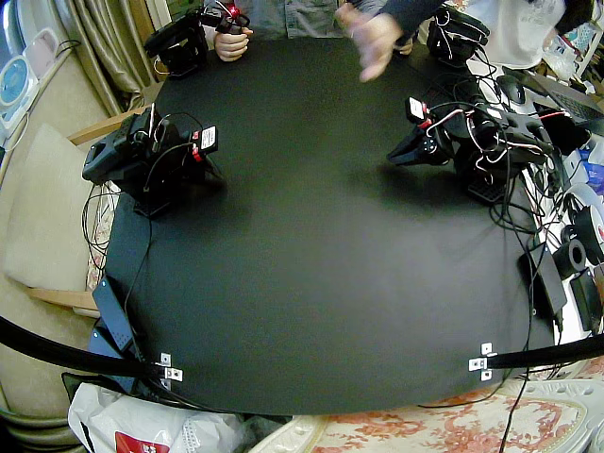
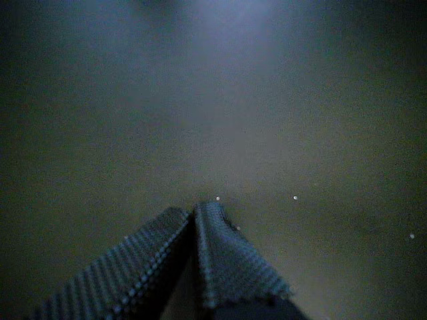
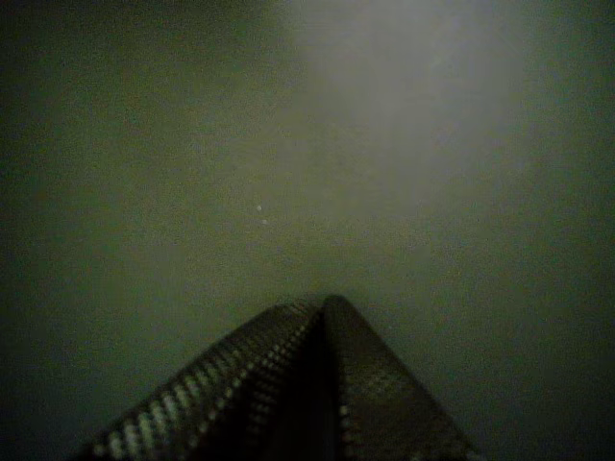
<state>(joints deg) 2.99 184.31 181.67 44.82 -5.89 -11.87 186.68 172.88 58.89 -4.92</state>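
Observation:
Two black arms rest folded on a black table mat (image 1: 311, 274), with nothing lying between them. The left gripper (image 1: 394, 157) points toward the mat's middle, low over the surface, jaws together. The right gripper (image 1: 98, 162) reaches out from its arm toward the mat's middle, and its closed jaws are plain to see. In a wrist view the textured fingers (image 2: 220, 247) meet at their tips over bare dark mat with a few white specks. In another wrist view the fingers (image 3: 365, 384) are likewise pressed together over bare mat. Neither gripper holds anything.
A person's hand (image 1: 370, 42) hovers, blurred, over the far edge; another hand (image 1: 231, 43) rests at the far side. Cables and devices (image 1: 566, 255) crowd one side edge. A power adapter (image 1: 113, 316) lies by the right arm. A white bag (image 1: 142, 425) sits below the front corner.

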